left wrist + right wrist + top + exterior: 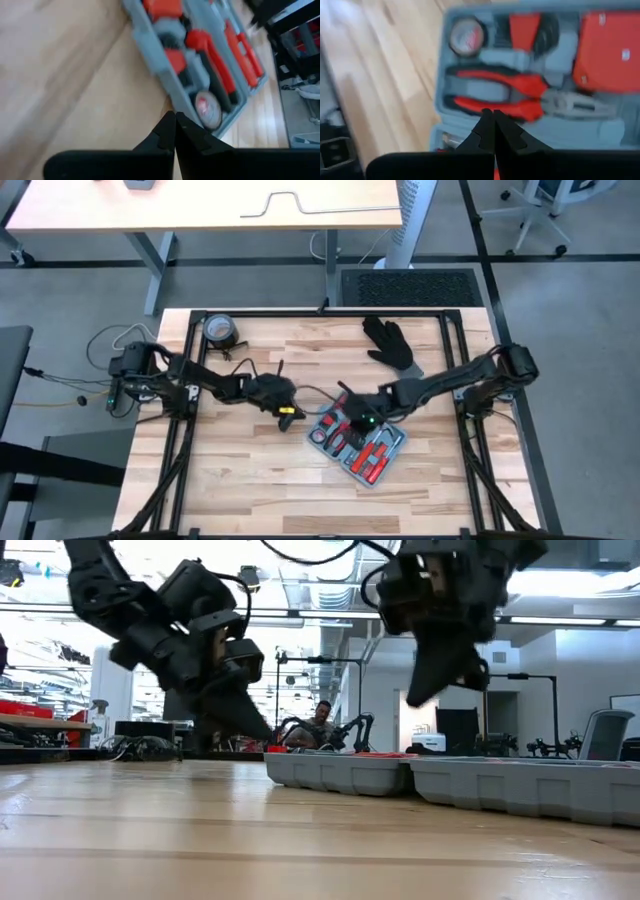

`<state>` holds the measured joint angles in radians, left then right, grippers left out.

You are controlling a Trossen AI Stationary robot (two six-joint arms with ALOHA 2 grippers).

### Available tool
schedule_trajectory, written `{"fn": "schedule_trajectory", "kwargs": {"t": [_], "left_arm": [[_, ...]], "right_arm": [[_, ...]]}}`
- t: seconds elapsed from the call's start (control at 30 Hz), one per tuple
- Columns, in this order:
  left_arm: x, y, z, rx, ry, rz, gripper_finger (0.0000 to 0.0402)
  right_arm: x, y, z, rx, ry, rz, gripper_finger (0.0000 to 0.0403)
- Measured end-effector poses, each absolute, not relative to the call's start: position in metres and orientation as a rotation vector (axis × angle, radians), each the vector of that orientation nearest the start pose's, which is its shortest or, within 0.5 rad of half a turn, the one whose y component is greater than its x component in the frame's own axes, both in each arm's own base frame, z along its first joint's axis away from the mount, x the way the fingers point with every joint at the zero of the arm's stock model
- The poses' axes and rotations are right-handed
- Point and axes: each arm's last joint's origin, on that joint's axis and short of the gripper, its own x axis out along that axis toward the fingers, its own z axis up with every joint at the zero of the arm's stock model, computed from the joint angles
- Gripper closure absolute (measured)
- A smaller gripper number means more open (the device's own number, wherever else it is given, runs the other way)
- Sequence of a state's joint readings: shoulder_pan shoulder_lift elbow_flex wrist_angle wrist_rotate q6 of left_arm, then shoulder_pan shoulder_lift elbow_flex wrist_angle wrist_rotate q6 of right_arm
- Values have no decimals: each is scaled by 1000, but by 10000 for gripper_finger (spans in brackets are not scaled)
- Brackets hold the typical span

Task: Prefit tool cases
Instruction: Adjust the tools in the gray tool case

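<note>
While the open tool case (pixel 358 445) lies on the surface (pixel 240 480), left tool (pixel 287 412) beside it and right tool (pixel 352 420) above it are both pinched closed, empty.

I am working in a robotics lab: a wooden bench (pixel 260 470) framed by black rails, a height-adjustable desk (pixel 200 210) and office chair (pixel 545 205) on grey carpet, and further robot arms (pixel 345 730), a seated person (pixel 322 720) and ceiling strip lights behind.
</note>
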<state>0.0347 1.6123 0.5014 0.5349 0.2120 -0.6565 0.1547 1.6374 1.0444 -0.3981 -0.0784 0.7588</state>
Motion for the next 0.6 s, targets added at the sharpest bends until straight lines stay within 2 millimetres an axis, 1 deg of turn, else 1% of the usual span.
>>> {"fn": "schedule_trajectory", "kwargs": {"t": [0.1, 0.17, 0.23, 0.37, 0.5, 0.6], "left_arm": [[281, 15, 130, -697, 581, -10, 401], [285, 20, 134, -686, 576, -28, 401], [286, 22, 135, -675, 609, -29, 401], [280, 20, 126, -674, 723, 2, 401], [275, 11, 121, -662, 737, -22, 401], [270, 6, 116, -674, 752, 14, 401]], "right_arm": [[323, 60, 187, 612, 1038, -206, 403], [328, 58, 181, 595, 1031, -216, 403], [335, 51, 173, 591, 1017, -227, 403], [345, 37, 162, 590, 988, -245, 403], [348, 29, 157, 576, 990, -230, 403], [350, 26, 158, 572, 990, -219, 403]]}}
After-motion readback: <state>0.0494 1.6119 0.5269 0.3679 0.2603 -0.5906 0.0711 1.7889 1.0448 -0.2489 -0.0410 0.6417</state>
